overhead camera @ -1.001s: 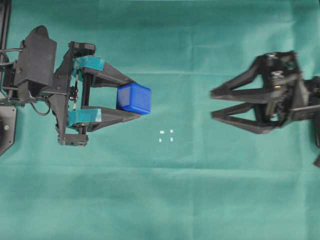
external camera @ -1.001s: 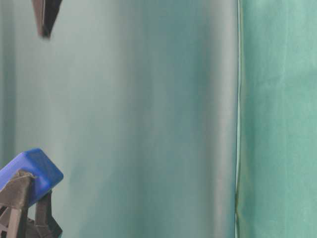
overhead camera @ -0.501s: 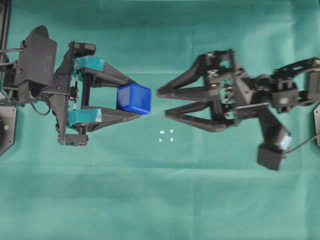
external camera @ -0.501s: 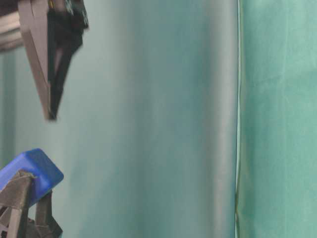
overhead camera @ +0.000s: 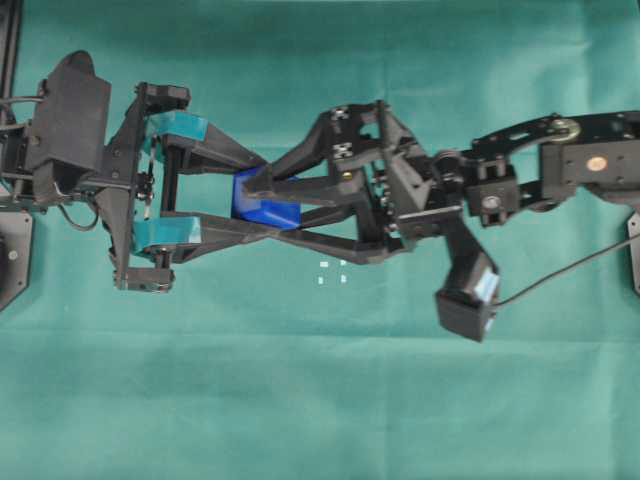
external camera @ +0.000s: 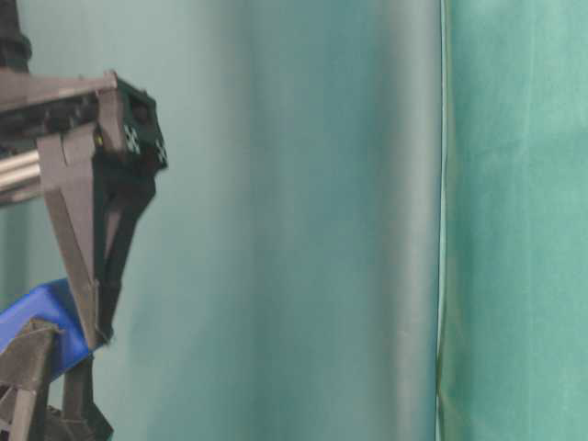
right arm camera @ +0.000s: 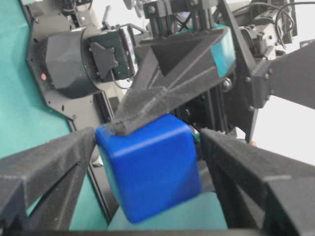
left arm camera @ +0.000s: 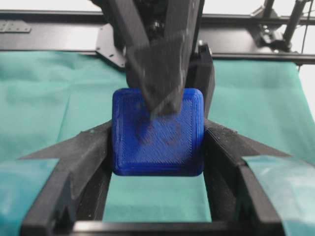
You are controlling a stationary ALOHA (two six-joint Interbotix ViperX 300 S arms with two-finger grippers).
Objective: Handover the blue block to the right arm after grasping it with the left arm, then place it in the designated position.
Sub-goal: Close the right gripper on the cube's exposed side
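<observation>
The blue block [overhead camera: 272, 213] is held off the cloth in my left gripper [overhead camera: 272, 198], whose teal-taped fingers are shut on its two sides. In the left wrist view the blue block [left arm camera: 157, 147] fills the gap between the left gripper's [left arm camera: 157, 129] fingers. My plain black right gripper [overhead camera: 247, 210] has reached across and stands open with a finger on either side of the block. In the right wrist view the blue block [right arm camera: 152, 167] sits between the right gripper's [right arm camera: 147, 137] fingers, with a gap on the right. The designated position [overhead camera: 332, 272], small white marks, lies on the cloth just below the grippers.
Green cloth [overhead camera: 320, 400] covers the whole table. The right arm [overhead camera: 560, 170] stretches in from the right, its wrist camera [overhead camera: 466, 297] hanging below it. The table-level view shows the block's corner [external camera: 41, 312] and one right finger [external camera: 92, 266] pointing down beside it.
The right arm has swept left across the table, and its open fingers now straddle the block. The left gripper and the block have not moved.
</observation>
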